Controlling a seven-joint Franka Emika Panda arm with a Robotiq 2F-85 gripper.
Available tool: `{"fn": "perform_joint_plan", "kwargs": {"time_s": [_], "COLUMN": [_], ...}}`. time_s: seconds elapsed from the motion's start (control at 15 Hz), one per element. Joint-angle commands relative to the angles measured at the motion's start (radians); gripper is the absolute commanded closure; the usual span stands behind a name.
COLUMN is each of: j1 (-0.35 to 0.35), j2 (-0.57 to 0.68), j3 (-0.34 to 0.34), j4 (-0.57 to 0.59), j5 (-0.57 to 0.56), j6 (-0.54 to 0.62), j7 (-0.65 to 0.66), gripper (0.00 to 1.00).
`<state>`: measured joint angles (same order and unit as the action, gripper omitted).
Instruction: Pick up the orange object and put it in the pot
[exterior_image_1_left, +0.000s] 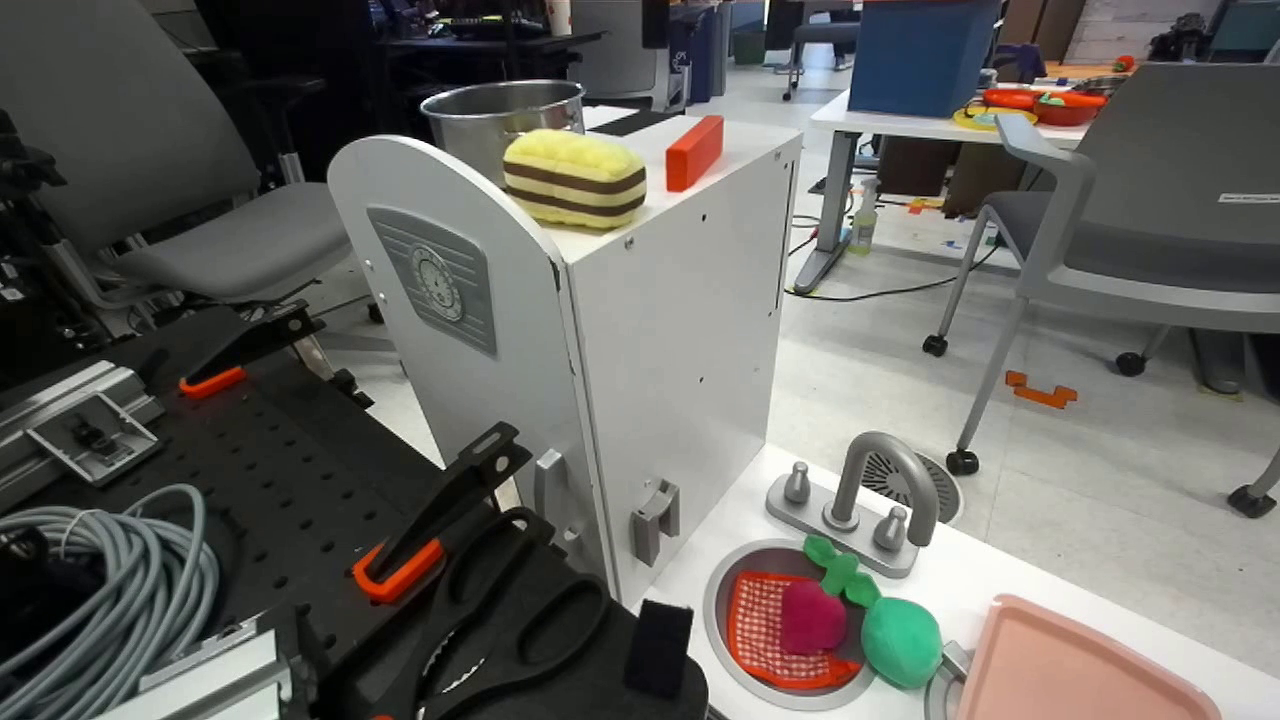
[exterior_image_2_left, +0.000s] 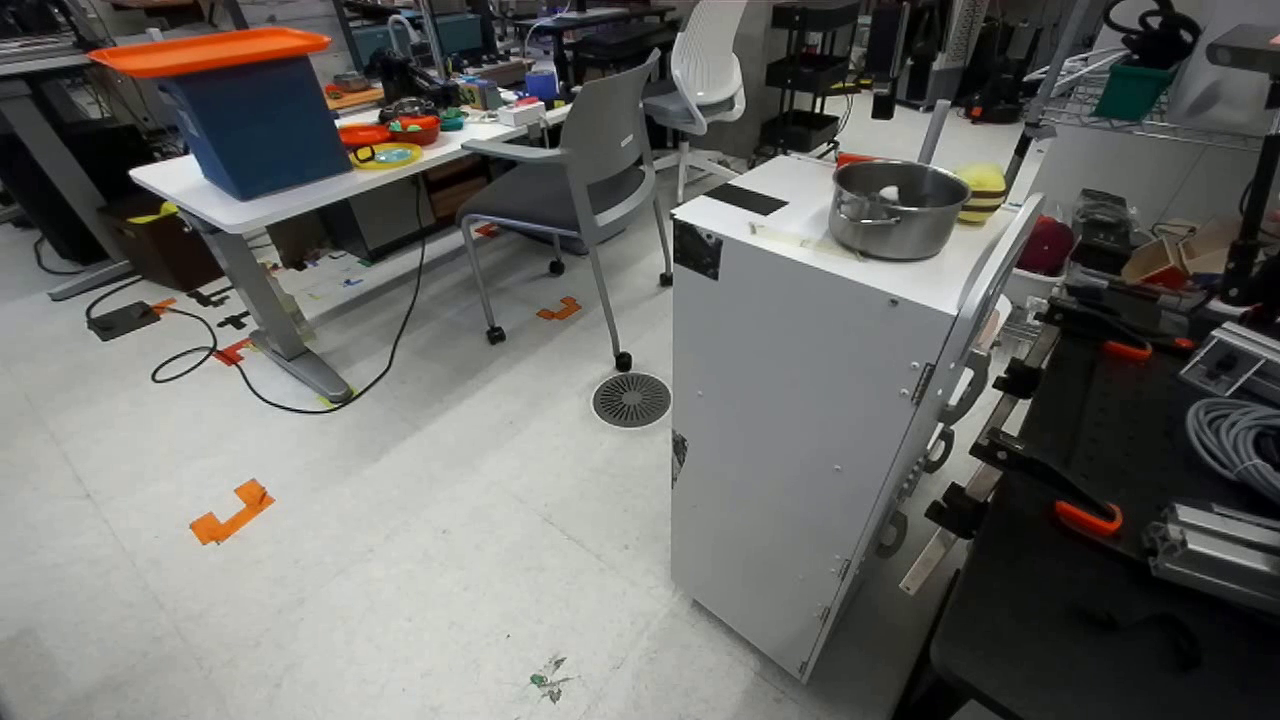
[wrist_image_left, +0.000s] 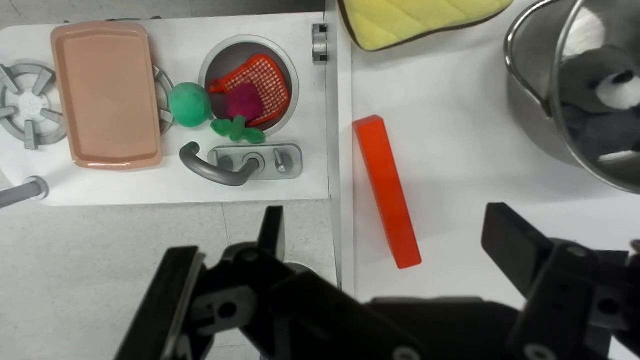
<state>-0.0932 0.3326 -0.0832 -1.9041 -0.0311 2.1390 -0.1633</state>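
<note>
The hand (wrist_image_left: 384, 222) is spread wide in the wrist view, its two fingers well apart, and the orange block (wrist_image_left: 387, 192) shows in the gap past the fingertips. The block lies on the white bench (wrist_image_left: 450, 150), one end at the edge that faces the toy sink (wrist_image_left: 294, 82), the rest slanting a little inward. The metal pot (wrist_image_left: 532, 112) stands upright on the same bench, apart from the block; something white (wrist_image_left: 620, 95) shows inside it — I cannot tell what. Near it, in an exterior view, sits a yellow plush (exterior_image_1_left: 575, 180) with brown stripes, hiding part of the pot's wall; whether the two touch I cannot say. Lower down, set into a white counter (wrist_image_left: 312, 125), the toy sink holds a red checked cloth (wrist_image_left: 272, 82) and a magenta plush piece (wrist_image_left: 245, 100) whose green leaves (wrist_image_left: 237, 130) reach over the rim toward a grey tap (wrist_image_left: 220, 173). A green ball (wrist_image_left: 190, 104) sits just outside the sink, between it and a pink tray (wrist_image_left: 107, 95) — the tray covers part of a toy burner (wrist_image_left: 165, 117).
</note>
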Motion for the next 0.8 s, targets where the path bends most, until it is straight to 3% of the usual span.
{"fn": "perform_joint_plan", "kwargs": {"time_s": [0.0, 0.73], "j1": [-0.013, -0.016], "j2": [0.006, 0.096], "j3": [0.000, 0.009], "j4": [0.010, 0.066], "j5": [0.002, 0.010], "j6": [-0.005, -0.014], "j7": [0.014, 0.078], "gripper": [0.00, 0.00]}}
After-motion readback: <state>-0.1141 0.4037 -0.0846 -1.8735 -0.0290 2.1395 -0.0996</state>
